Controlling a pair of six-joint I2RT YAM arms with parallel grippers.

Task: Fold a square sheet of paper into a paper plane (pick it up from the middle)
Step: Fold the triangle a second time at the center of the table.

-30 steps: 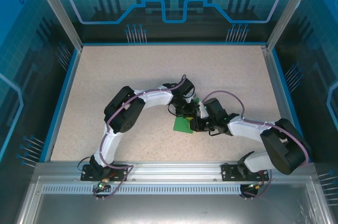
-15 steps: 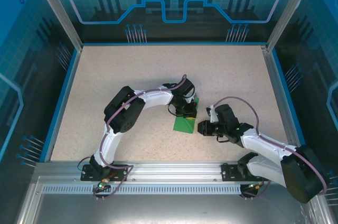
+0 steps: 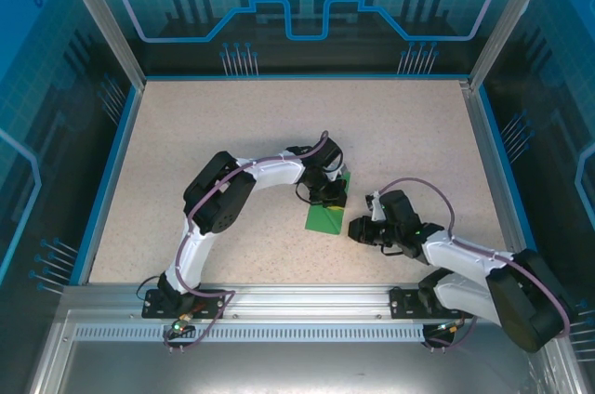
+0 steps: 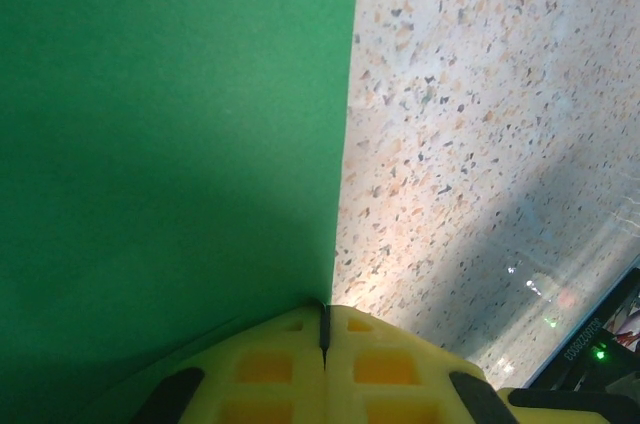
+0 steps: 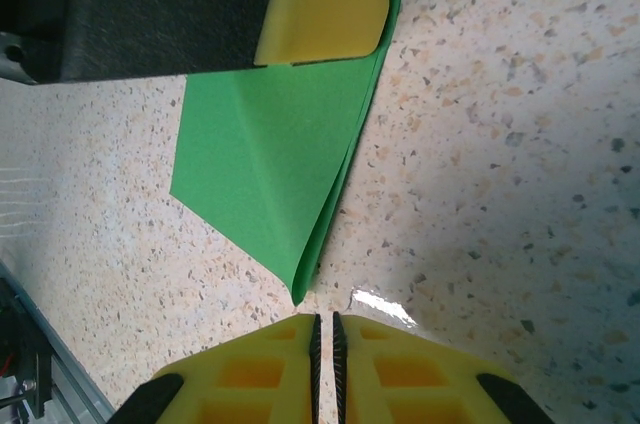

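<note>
Paper [image 5: 270,164] beneath the clenched left gripper [image 4: 324,312]; right gripper [image 5: 325,322], jaws closed to a slit, empty, just beside its corner.

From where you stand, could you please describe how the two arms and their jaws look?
The left arm and right arm have black joints and white links, each with a purplish cable looped along it. The jaws are yellow with square recesses.

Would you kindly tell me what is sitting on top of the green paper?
The left gripper, jaws shut, presses a yellow finger onto the folded green paper. The paper beneath it is covered; the rest lies bare.
</note>
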